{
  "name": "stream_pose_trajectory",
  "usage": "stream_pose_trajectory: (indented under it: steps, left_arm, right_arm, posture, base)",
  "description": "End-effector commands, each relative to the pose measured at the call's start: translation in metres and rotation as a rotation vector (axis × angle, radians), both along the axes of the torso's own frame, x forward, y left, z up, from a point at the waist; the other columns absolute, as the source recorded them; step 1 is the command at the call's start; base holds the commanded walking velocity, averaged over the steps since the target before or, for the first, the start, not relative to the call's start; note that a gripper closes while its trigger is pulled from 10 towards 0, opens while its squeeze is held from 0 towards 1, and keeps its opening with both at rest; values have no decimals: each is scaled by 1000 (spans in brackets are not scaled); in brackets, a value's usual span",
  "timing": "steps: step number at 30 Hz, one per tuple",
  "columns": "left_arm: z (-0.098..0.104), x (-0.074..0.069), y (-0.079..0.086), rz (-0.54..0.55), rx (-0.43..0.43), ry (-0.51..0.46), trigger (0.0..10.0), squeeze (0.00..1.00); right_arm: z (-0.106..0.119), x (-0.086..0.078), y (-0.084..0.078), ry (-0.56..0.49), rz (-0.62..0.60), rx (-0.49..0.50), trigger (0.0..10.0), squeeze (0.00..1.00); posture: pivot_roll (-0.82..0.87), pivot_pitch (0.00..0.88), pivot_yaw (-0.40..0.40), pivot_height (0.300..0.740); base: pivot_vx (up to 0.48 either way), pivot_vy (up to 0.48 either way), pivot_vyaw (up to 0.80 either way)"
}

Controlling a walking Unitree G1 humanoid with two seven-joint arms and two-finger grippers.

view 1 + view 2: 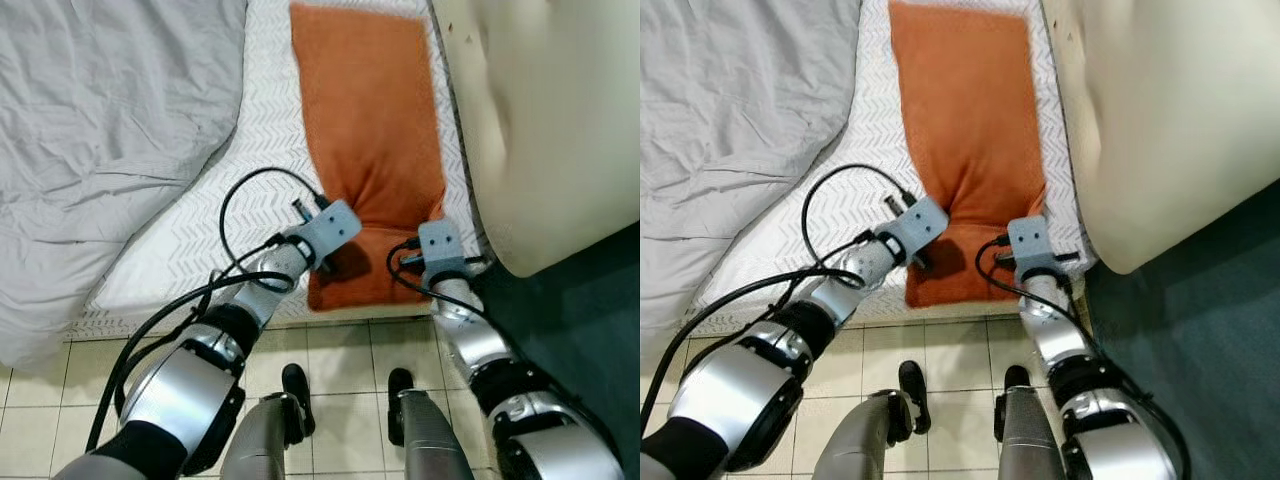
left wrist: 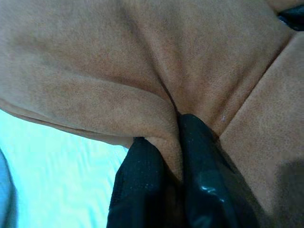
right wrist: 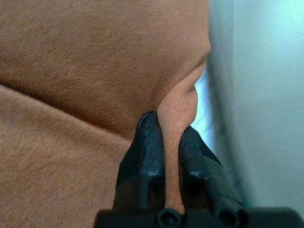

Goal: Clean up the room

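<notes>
An orange pillow [image 1: 365,110] lies lengthwise on the white patterned mattress [image 1: 230,200], its near end hanging over the bed's edge. My left gripper [image 1: 333,203] pinches the pillow's left edge near that end; in the left wrist view its fingertips [image 2: 142,156] are shut on a fold of orange cloth [image 2: 95,71]. My right gripper [image 1: 437,215] holds the pillow's right edge by the headboard; in the right wrist view a ridge of orange fabric [image 3: 173,114] is squeezed between the black fingertips [image 3: 147,137].
A rumpled grey duvet [image 1: 90,130] covers the bed's left side. A cream padded headboard [image 1: 550,120] rises at the right, with dark teal floor [image 1: 590,320] beyond it. My legs and feet stand on beige tiles [image 1: 350,350] at the bed's edge.
</notes>
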State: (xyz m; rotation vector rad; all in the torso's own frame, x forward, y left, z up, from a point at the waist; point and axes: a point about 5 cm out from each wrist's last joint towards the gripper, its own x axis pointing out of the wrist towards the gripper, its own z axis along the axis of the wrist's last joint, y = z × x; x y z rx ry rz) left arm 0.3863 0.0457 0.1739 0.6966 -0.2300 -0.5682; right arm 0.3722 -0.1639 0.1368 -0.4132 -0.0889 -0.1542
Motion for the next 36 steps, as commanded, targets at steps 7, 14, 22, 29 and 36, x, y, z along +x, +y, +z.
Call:
stream_pose_trajectory:
  steps: [7, 14, 22, 29, 36]
  left_arm:
    - [-21, -2, 16, 84, 65, 25, 10000, 0]
    - [-27, -3, 13, 86, 92, 45, 10000, 584]
    - [-5, 3, 9, 76, 123, -62, 10000, 1000]
    - [28, 12, 22, 94, 34, -152, 10000, 1000]
    - [-3, -4, 65, 10, -156, -8, 10000, 1000]
  right_arm:
    - [14, -3, -62, -83, -265, -268, 10000, 0]
    - [12, -3, -76, -58, -320, -297, 10000, 0]
    - [7, -1, -65, -47, -326, -255, 10000, 1000]
    - [7, 1, -60, -44, -329, -232, 10000, 1000]
    - [13, -7, -61, -163, -321, -163, 10000, 1000]
  posture:
    - [-190, 579, 133, 740]
    - [-209, 597, 124, 740]
    - [-203, 591, 122, 740]
    - [-168, 587, 126, 740]
    - [-133, 521, 118, 740]
  base:
    - [0, 0, 0]
    - [0, 0, 0]
    - [0, 0, 0]
    - [0, 0, 0]
    - [0, 0, 0]
